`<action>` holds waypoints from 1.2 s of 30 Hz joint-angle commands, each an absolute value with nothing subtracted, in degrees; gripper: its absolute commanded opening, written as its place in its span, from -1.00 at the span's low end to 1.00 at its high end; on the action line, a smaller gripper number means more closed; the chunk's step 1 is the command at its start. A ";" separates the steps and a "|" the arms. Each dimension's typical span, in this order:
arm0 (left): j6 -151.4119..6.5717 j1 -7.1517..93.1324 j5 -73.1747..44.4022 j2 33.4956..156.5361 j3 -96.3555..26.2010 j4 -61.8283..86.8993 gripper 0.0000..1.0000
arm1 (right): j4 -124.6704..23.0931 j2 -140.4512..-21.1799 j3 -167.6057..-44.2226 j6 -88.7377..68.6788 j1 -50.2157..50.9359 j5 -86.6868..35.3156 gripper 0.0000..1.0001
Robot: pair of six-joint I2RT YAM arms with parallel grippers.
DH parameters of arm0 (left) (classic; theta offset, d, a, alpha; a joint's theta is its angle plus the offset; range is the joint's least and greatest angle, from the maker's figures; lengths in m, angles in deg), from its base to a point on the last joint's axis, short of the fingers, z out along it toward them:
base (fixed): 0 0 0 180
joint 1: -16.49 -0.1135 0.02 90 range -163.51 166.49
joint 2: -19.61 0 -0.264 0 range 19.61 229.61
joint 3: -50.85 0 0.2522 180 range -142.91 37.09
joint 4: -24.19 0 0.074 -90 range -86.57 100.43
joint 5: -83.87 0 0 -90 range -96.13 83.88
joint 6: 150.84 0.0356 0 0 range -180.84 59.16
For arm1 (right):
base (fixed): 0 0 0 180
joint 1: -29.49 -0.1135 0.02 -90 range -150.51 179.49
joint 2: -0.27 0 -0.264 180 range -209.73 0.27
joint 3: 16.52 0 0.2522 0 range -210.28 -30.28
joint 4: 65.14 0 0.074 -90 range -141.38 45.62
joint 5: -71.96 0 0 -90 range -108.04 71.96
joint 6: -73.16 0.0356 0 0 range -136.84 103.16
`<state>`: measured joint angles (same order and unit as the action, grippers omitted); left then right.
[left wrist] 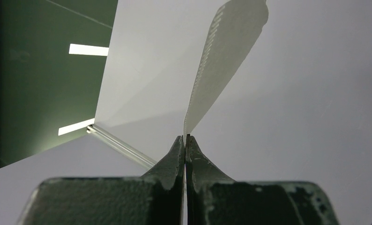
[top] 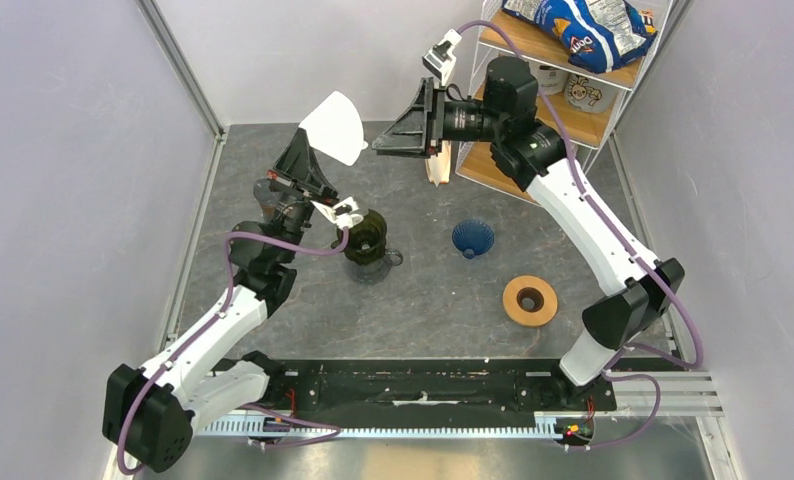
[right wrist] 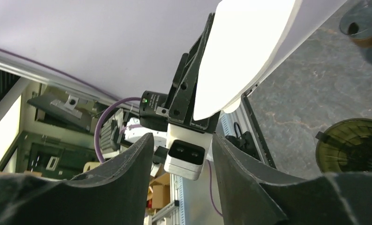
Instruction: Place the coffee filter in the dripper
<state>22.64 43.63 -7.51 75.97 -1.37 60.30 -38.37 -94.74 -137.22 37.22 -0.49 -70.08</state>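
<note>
A dark marbled counter [top: 433, 310] is enclosed by pale walls [top: 73, 150]. The dripper [top: 365, 238] is set left of centre. Higher in the frame, the filter [top: 335, 125] is held raised, pinched in the left end effector [top: 311, 150]. The right end effector [top: 378, 146], near it at upper centre, is seen spread wide with nothing in it.

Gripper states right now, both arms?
Left gripper: closed, holding the coffee filter.
Right gripper: open, holding nothing.
</note>
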 commanded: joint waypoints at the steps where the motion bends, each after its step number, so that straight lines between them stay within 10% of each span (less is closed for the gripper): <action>1: 25.63 44.09 -6.81 76.05 -2.20 64.05 -0.96 | -43.83 -95.97 -137.07 40.31 -0.82 -71.97 0.07; 36: 24.77 45.54 -7.43 76.72 -3.78 62.55 -0.96 | -48.16 -99.32 -136.66 44.16 -0.92 -71.57 -0.95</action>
